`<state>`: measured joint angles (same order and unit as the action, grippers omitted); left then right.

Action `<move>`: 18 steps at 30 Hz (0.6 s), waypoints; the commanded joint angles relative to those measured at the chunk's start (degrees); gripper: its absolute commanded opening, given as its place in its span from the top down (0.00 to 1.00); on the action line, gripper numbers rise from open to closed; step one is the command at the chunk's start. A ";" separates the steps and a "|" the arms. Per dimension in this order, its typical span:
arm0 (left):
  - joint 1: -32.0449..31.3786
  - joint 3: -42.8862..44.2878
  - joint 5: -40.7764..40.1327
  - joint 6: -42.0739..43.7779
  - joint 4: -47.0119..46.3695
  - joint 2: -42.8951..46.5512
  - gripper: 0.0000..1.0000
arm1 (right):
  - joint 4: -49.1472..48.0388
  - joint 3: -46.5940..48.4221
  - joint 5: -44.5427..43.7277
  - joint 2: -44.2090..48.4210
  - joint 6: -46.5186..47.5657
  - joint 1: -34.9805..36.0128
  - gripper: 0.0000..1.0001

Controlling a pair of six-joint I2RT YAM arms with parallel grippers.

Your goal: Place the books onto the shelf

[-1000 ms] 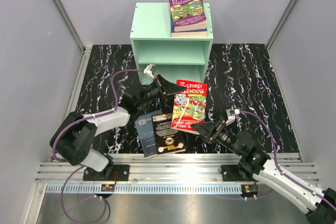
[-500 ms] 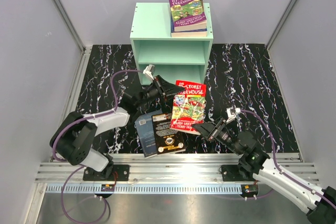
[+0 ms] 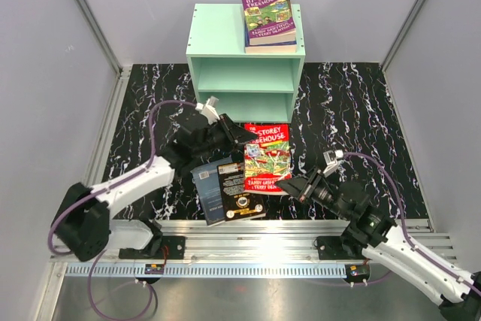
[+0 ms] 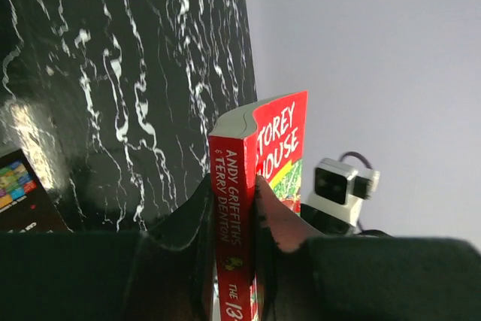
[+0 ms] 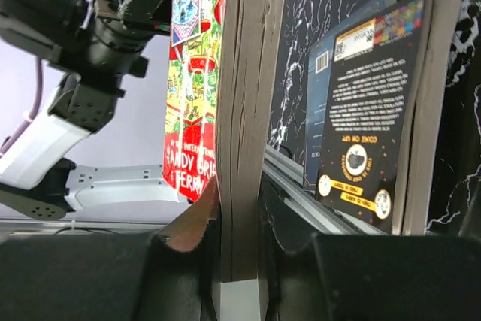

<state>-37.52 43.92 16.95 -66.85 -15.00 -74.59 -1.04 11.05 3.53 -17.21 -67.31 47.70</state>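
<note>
The red Treehouse book point(image 3: 267, 157) hangs above the dark floor in front of the mint-green shelf point(image 3: 218, 31), held from both sides. My left gripper point(image 3: 242, 135) is shut on its spine point(image 4: 234, 178) at the upper left corner. At the lower right, my right gripper point(image 3: 291, 184) is shut on the page edge point(image 5: 244, 110). A purple Treehouse book point(image 3: 268, 19) lies flat on the shelf's top. A black book point(image 3: 239, 189) and a dark blue book point(image 3: 207, 186) lie overlapping on the floor near the front rail.
Both shelf compartments point(image 3: 244, 77) show nothing inside. Grey walls close in the sides and back. A metal rail point(image 3: 248, 232) runs along the near edge. The black book point(image 5: 368, 110) shows close beside the right gripper.
My right gripper has gone from open to shut on the red book's page edge. The left arm has stretched out and the book has shifted slightly left and turned a little.
</note>
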 commanded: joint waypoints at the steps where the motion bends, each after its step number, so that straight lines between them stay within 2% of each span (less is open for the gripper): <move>1: 0.52 3.98 -11.93 13.23 11.92 6.99 0.94 | 7.19 9.85 -8.10 -7.62 8.06 -0.42 1.00; 3: 0.52 4.59 -12.29 14.29 12.54 8.22 0.90 | 6.75 14.34 -8.80 -10.98 11.30 -0.50 1.00; 5: 0.25 6.43 -12.55 15.25 13.94 8.41 0.74 | 7.01 18.45 -11.07 -15.03 12.90 -0.50 1.00; 7: -0.01 8.01 -12.29 16.13 14.56 7.71 0.64 | 7.37 21.02 -12.75 -18.62 15.36 -0.59 1.00; 8: -0.19 9.15 -11.86 16.31 14.65 6.92 0.47 | 7.45 23.38 -13.98 -19.69 16.15 -0.77 1.00; 10: -0.54 10.13 -11.59 16.84 14.39 5.86 0.35 | 7.63 25.77 -14.60 -22.93 17.73 -2.08 1.00; 11: -0.71 11.35 -11.50 17.01 14.04 4.55 0.26 | 7.54 27.69 -14.43 -24.00 18.26 -2.78 1.00; 13: -0.63 12.67 -11.24 17.45 13.78 2.96 0.21 | 7.19 29.37 -13.38 -26.99 18.79 -6.03 1.00; 18: -1.15 17.95 -9.92 17.98 13.42 -1.35 0.20 | 3.77 32.80 -5.83 -31.65 19.84 -14.99 1.00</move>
<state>-38.22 57.78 7.01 -50.96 -0.01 -75.16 8.93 38.98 -4.93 -48.07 -50.19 36.34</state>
